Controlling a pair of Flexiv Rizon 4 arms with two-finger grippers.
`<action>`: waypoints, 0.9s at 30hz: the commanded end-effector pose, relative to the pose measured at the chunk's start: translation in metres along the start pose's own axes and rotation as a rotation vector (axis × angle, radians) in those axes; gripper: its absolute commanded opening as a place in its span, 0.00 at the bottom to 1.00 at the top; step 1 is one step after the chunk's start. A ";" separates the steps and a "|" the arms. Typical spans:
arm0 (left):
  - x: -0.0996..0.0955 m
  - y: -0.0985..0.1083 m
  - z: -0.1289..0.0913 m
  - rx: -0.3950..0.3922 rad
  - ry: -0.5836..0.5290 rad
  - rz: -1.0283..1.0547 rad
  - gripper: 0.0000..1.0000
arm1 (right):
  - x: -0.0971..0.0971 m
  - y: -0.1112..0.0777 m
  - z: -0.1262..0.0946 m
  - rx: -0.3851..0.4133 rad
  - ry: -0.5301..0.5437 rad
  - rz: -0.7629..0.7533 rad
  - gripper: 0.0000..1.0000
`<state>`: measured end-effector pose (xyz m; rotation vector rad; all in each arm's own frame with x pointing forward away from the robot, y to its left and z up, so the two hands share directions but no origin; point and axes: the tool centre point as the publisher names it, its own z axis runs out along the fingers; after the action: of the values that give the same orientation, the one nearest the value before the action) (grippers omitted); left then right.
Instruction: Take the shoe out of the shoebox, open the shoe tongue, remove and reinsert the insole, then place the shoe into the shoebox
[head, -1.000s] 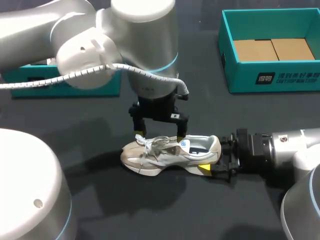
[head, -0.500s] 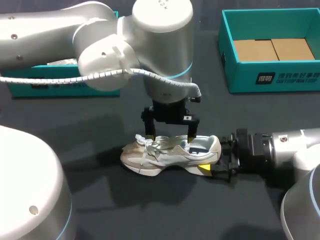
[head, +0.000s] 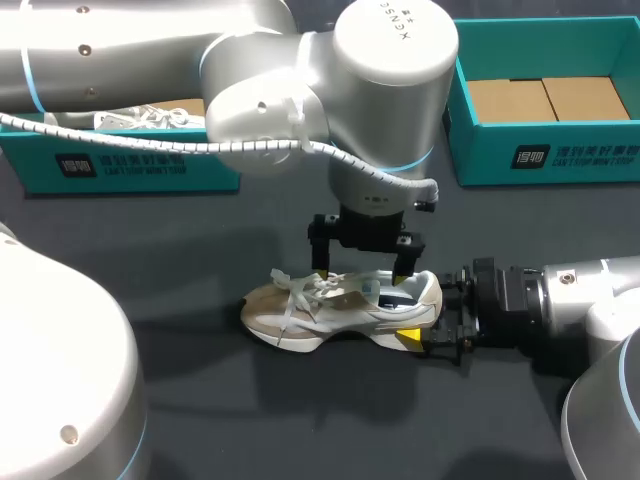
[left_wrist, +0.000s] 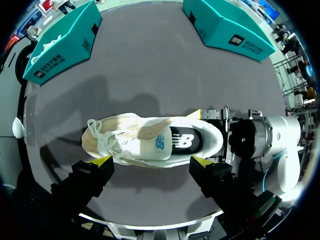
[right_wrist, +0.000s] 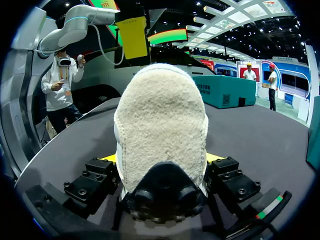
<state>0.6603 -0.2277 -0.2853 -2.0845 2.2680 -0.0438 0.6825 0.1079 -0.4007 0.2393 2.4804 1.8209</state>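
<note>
A dark surface (head: 200, 400) is seen with an open teal shoebox (head: 545, 165) at its far right and a second teal box (head: 120, 170) at far left. The beige shoe (head: 300, 318) is stood on its sole near the middle, outside the shoebox. Its heel is clamped from both sides by the right end effector (head: 432, 312). The left end effector (head: 362, 272) is held over the shoe's opening, fingers spread wide, nothing gripped.
</note>
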 end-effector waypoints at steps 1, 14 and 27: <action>0.007 -0.010 0.022 -0.031 -0.010 -0.010 1.00 | 0.002 0.001 0.001 0.005 0.000 0.000 0.00; 0.018 -0.019 0.047 -0.091 -0.068 0.002 1.00 | 0.002 0.001 0.001 0.005 0.000 0.000 0.00; 0.006 -0.011 0.054 -0.182 -0.185 0.001 1.00 | 0.002 0.001 0.001 0.005 0.000 0.000 0.00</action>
<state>0.6722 -0.2286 -0.3347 -2.0786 2.2482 0.3207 0.6824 0.1079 -0.4006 0.2393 2.4803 1.8210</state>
